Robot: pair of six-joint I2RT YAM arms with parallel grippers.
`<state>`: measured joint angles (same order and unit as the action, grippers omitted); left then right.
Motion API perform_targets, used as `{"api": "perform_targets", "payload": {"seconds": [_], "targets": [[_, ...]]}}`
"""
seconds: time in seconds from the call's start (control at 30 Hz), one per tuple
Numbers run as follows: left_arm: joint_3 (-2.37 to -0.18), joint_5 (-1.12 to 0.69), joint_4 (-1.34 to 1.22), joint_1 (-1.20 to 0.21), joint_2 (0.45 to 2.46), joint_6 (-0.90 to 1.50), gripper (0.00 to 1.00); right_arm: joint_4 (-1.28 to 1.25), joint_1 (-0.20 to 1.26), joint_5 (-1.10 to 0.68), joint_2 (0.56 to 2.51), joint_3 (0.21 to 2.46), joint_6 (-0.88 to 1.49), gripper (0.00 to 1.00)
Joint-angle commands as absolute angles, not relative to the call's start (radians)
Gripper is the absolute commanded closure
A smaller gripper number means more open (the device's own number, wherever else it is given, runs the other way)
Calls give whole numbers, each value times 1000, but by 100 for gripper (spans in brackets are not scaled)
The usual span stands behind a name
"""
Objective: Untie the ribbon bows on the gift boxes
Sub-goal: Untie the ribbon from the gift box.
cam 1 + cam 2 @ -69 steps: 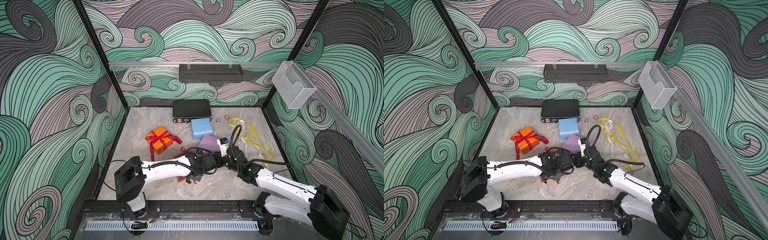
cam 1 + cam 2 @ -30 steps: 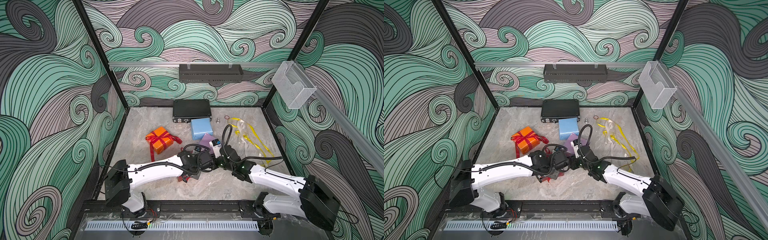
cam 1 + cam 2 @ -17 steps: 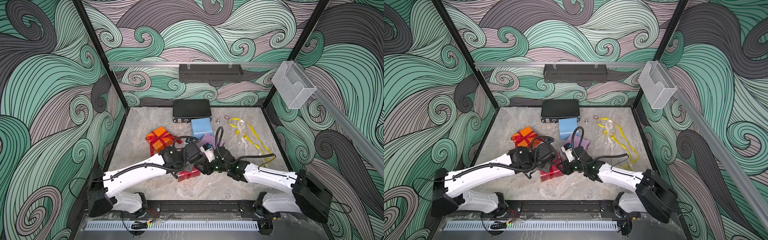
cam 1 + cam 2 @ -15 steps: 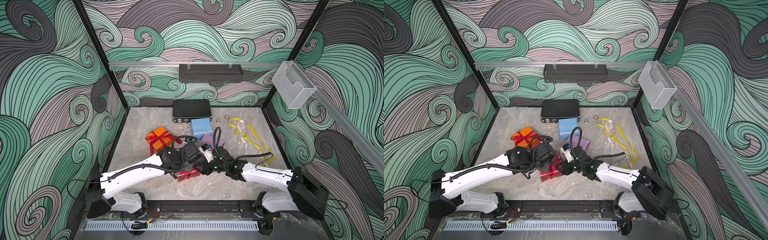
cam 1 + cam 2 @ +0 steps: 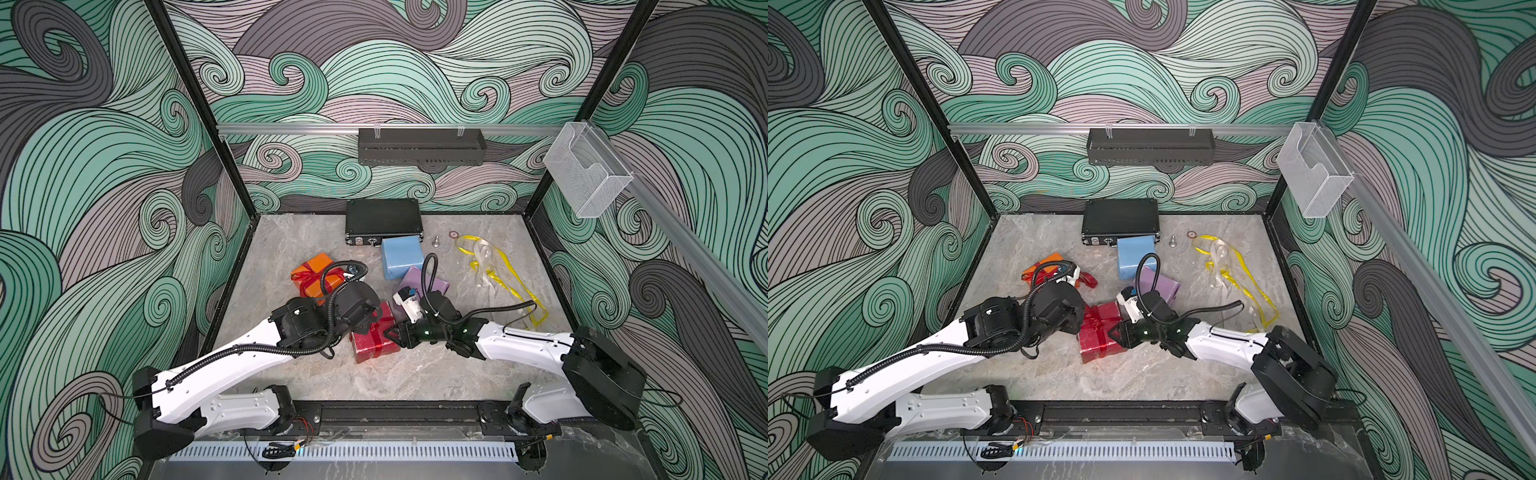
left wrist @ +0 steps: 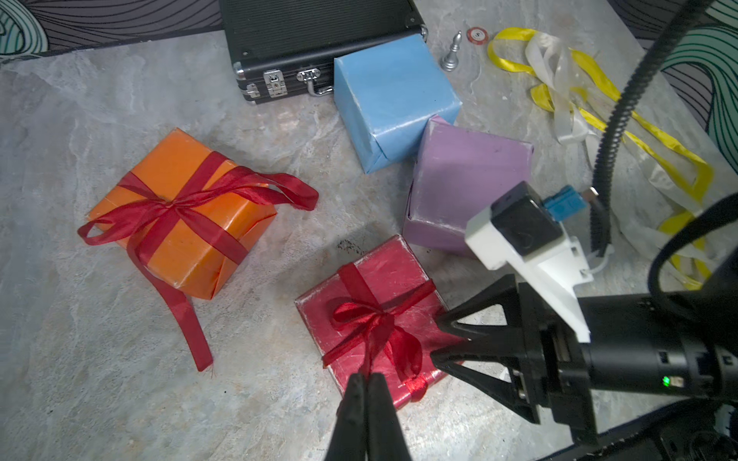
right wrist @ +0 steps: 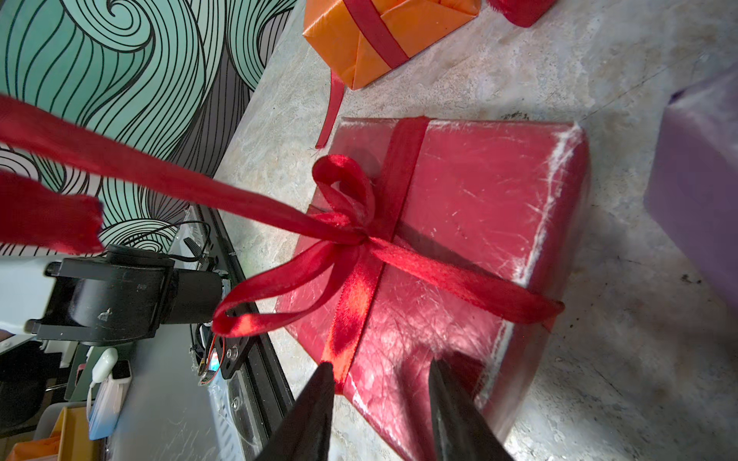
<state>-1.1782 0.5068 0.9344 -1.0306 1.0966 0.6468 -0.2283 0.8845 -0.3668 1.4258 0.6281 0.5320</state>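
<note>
between the pressed-together fingertips of the left gripper [image 6: 365, 383] sits one tail of the red bow [image 6: 375, 319] tied on the glossy red box [image 6: 399, 271]. in the right wrist view that tail runs in a straight line from the bow's knot off toward the left arm. one small loop stands by the knot and a longer loop hangs past the box's edge.

the right gripper [image 7: 381, 369] faces the same box from the opposite side, jaws apart. its tips are at the box's edge, and neither tip touches the ribbon band that wraps the box. whether the tips press on the wrapping i cannot tell.

the glossy red box rests on the marble tabletop [image 6: 100, 319], near the front and between the two arms in both top views. just behind it stands the lilac box [image 6: 467, 175], touching the light blue box [image 6: 391, 92], which sits against the front of the black case [image 6: 311, 32]. toward the left arm's side lies the orange box [image 6: 167, 159], its second red bow [image 6: 171, 205] tied, one long tail trailing onto the tabletop. over on the right arm's side, well apart from the boxes, the yellow ribbon [image 6: 597, 72] and the silvery white ribbon [image 6: 571, 131] lie loose and tangled together on the tabletop.
</note>
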Motion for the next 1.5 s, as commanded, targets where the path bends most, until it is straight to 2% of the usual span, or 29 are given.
{"api": "perform_targets", "payload": {"seconds": [0.0, 0.6, 0.87, 0.93, 1.17, 1.47], "targets": [[-1179, 586, 940, -1005, 1063, 649, 100, -199, 885, -351, 1438, 635, 536, 59], [-1245, 716, 820, -948, 975, 587, 100, -198, 884, -338, 1450, 633, 537, 61], [-1282, 706, 815, -875, 1004, 588, 100, -204, 885, -347, 1459, 635, 542, 61], [-1281, 687, 809, -844, 1012, 613, 97, -204, 884, -348, 1458, 635, 541, 62], [-1301, 655, 795, -765, 1013, 635, 100, -204, 884, -347, 1449, 630, 538, 62], [-1322, 615, 722, -746, 1005, 598, 100, -204, 886, -351, 1450, 631, 541, 62]]}}
